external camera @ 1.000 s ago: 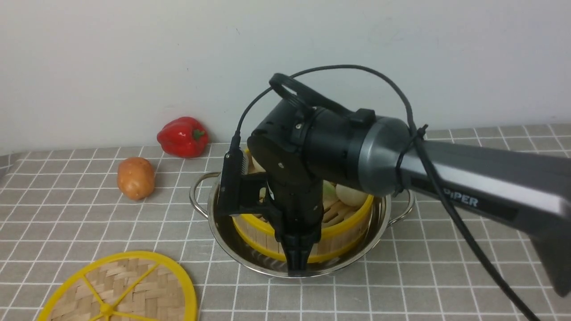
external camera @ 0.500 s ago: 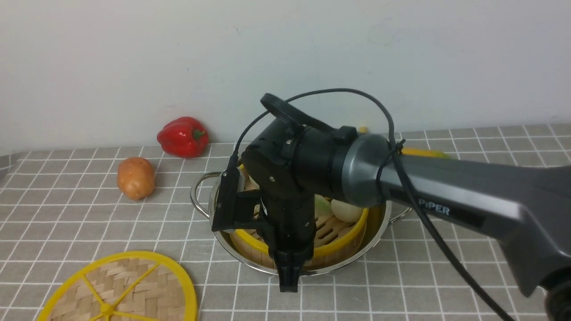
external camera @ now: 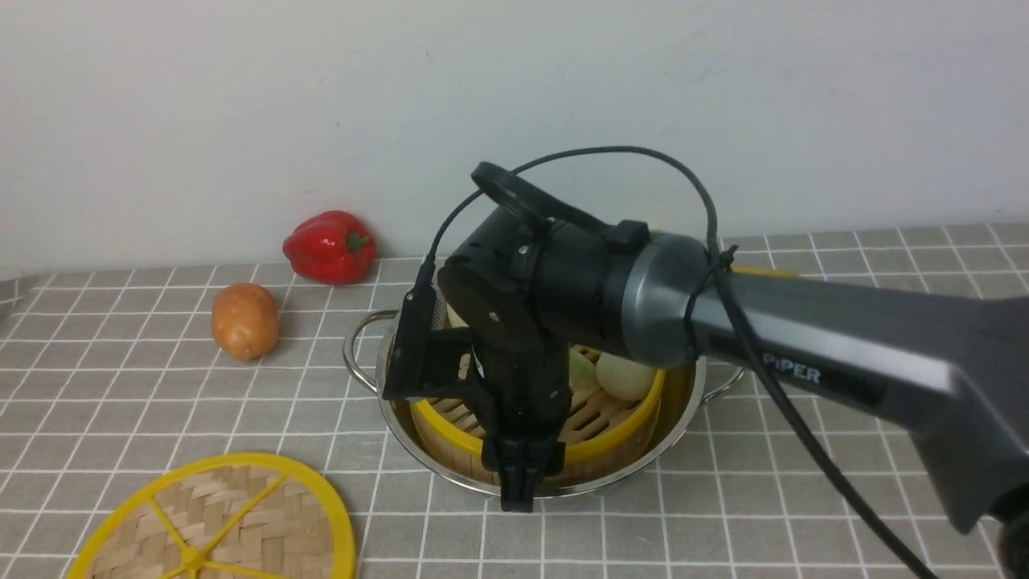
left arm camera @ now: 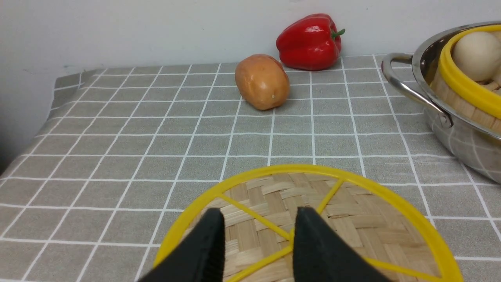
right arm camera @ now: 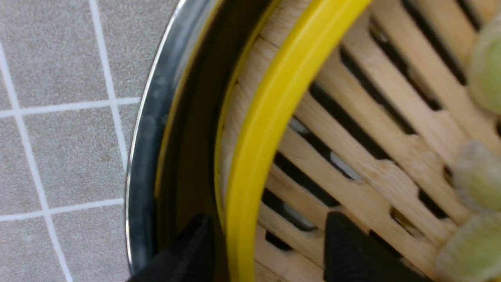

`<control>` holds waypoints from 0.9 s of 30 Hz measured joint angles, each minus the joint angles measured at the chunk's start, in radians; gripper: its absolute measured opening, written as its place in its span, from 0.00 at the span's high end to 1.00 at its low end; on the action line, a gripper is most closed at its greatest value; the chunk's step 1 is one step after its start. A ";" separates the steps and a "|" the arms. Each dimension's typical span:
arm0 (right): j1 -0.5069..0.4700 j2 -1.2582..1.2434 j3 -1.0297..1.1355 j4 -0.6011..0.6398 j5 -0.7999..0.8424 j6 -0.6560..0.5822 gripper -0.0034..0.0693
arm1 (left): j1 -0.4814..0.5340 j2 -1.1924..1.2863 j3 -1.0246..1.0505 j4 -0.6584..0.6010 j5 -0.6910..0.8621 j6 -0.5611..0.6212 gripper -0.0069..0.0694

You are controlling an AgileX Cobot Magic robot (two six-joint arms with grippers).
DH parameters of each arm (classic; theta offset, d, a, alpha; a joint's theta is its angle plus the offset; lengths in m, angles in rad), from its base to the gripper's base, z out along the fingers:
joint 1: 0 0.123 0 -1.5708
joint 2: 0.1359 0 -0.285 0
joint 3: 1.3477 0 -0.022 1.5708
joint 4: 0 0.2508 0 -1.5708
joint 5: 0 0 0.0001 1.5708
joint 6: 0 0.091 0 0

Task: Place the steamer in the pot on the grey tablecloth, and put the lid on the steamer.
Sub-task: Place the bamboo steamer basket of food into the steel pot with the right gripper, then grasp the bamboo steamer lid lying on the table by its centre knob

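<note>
The steamer (external camera: 611, 438), a bamboo basket with a yellow rim and pale buns inside, sits in the steel pot (external camera: 366, 338) on the grey tablecloth (external camera: 120, 402). My right gripper (external camera: 518, 482) points down at the steamer's near rim. In the right wrist view it (right arm camera: 268, 216) is open, one finger outside the yellow rim (right arm camera: 274, 117) and one inside over the slats. The pot's wall (right arm camera: 156, 117) is beside it. The flat woven lid (external camera: 241, 515) lies at the front left. My left gripper (left arm camera: 258, 211) hovers open over the lid (left arm camera: 352, 211), holding nothing.
A red pepper (external camera: 330, 245) and a potato (external camera: 244, 320) lie at the back left near the wall. The pot's loop handle (left arm camera: 411, 90) sticks out toward the lid's side. My right arm (external camera: 844, 354) spans the right half of the cloth.
The right gripper came down a little toward the front with the steamer, which settled lower in the pot. Its jaws then spread off the rim. The left gripper stayed still.
</note>
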 joint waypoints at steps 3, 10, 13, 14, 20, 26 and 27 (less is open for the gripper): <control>0.000 -0.038 0.000 -0.021 0.000 0.014 0.33 | 0.000 0.000 0.000 0.000 0.000 0.000 0.59; 0.000 -0.206 0.000 -0.095 0.000 0.123 0.35 | 0.000 0.000 0.000 0.000 0.000 0.000 0.59; 0.000 -0.317 0.000 -0.097 0.001 0.253 0.51 | 0.000 0.000 0.000 0.000 0.000 0.000 0.59; 0.000 -0.323 0.000 -0.097 0.001 0.253 0.53 | 0.000 0.000 0.000 0.000 0.000 0.000 0.59; -0.001 -0.489 -0.001 -0.094 0.001 0.420 0.97 | 0.000 0.000 0.000 0.000 0.000 0.000 0.59; -0.001 -0.562 -0.001 -0.002 0.002 0.543 0.97 | 0.000 0.000 0.000 0.000 0.000 0.000 0.59; -0.001 -0.563 -0.001 0.001 0.002 0.546 0.97 | 0.000 0.000 0.000 0.000 0.000 0.000 0.59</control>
